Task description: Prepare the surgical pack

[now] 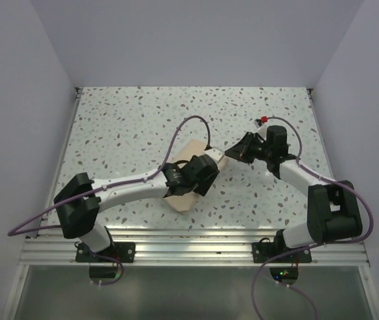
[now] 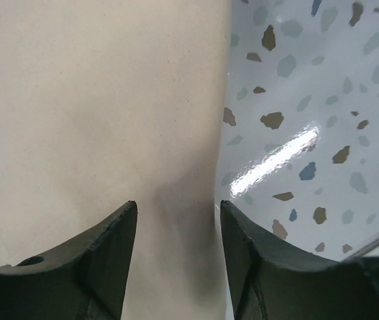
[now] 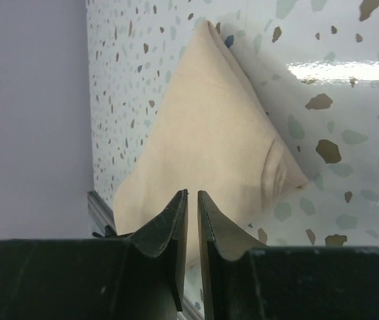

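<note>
A: Okay, quick, where's the surgical pack (image 1: 181,201)?
B: Top view: folded bundle lying flat on the speckled table (image 1: 122,133), approx mid-table, a bit toward 6 o'clock. It's mostly under the left arm's wrist. Tan cloth shows at its 12, 3 and 6 o'clock edges.
A: Any writing on it?
B: Cloth reads plain matte tan-beige in all 3 views. Any marks on the arm housings are too small to read.
A: Left gripper (image 2: 178,207)?
B: Fingers (image 2: 89,267) apart, pointing down over the pack. Wrist cam: cloth runs 12 to 6 o'clock betw. the two black tips, and its edge lines up w/ the 3 o'clock finger's tip. Glossy table w/ a light streak is at 3 o'clock. Can't tell if the tips touch the cloth.
A: Right gripper (image 3: 192,193)?
B: Fingers nearly together, only a thin slit betw. them. Top view puts it just beside the pack's 2 o'clock corner. Its wrist cam shows the pack as a triangle, apex at 12 o'clock, w/ a puckered crease (image 3: 276,173) near the 4 o'clock corner. The tips overlap the pack's near edge. Can't tell whether they pinch cloth.
A: Anything else?
B: Purple cables (image 1: 192,118) loop over both arms. A metal rail (image 1: 189,247) runs along the table's 6 o'clock edge, and the arm bases are bolted there.
</note>
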You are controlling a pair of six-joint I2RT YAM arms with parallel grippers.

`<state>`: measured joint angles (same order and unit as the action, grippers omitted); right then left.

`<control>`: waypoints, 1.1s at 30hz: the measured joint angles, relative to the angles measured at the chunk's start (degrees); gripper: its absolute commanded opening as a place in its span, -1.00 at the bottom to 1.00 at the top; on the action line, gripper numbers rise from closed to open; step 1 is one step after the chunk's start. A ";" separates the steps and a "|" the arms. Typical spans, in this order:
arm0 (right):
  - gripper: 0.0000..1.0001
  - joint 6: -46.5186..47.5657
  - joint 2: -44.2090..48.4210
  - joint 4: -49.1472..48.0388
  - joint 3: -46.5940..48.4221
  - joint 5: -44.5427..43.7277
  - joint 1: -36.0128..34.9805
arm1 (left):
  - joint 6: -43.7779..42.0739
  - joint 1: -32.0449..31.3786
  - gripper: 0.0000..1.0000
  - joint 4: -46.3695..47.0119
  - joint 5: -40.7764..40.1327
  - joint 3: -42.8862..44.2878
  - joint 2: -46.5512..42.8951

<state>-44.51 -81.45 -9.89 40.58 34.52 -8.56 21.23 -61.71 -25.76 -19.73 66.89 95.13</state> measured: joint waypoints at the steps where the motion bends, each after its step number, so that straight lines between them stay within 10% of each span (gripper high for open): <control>1: -0.70 0.11 -0.85 0.04 0.72 1.36 -0.04 | 0.44 -0.02 0.15 0.04 0.00 -0.39 -1.84; 9: -0.70 0.33 -3.72 -0.74 3.04 7.15 -5.42 | 3.54 -0.07 -0.24 9.22 3.58 -8.20 -15.28; 21: -0.72 0.33 -11.50 -5.14 -2.14 9.68 -8.94 | 9.97 -0.07 -0.95 18.03 10.14 -19.39 -7.67; 33: -0.70 3.56 -10.10 -2.36 -0.52 9.53 -8.96 | 14.32 0.68 -0.53 12.17 2.97 -22.97 -24.52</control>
<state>-40.95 -91.55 -12.25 40.05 44.05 -17.52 35.55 -61.04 -13.58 -16.75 43.92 70.61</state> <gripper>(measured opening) 0.146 0.217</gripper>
